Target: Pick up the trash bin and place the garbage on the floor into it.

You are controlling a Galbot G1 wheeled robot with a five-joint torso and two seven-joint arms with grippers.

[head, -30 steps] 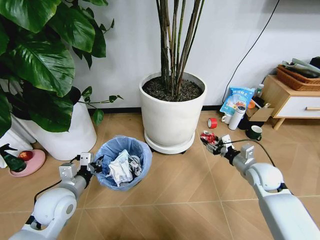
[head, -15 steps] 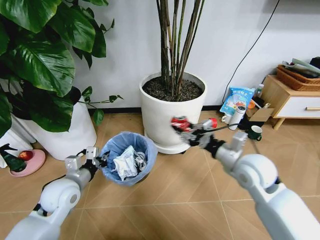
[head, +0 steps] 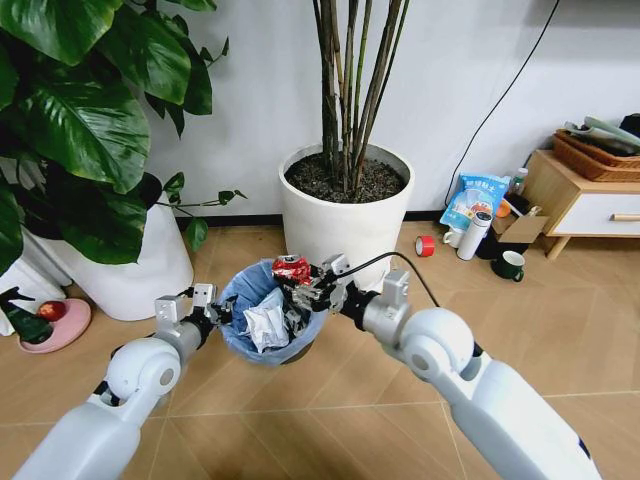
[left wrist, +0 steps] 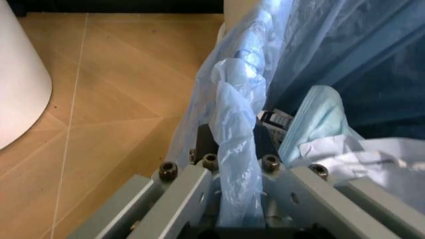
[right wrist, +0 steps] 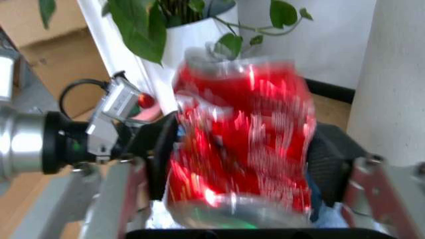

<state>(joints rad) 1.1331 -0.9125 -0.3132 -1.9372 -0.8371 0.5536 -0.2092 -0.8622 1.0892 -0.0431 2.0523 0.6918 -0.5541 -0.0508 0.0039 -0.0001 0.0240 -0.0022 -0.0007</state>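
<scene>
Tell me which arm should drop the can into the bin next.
Right: its gripper holds the crushed red can over the trash bin; the left gripper is clamped on the bin's rim.

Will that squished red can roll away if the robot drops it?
Probably not: the red can, held in the right gripper, looks crushed, so it likely won't roll. It seems light, and should land softly on crumpled paper in the trash bin.

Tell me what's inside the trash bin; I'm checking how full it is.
The trash bin, lined with a blue bag, holds crumpled white paper and a darker scrap. Its bottom is covered. The right gripper holds a crushed red can above it.
</scene>
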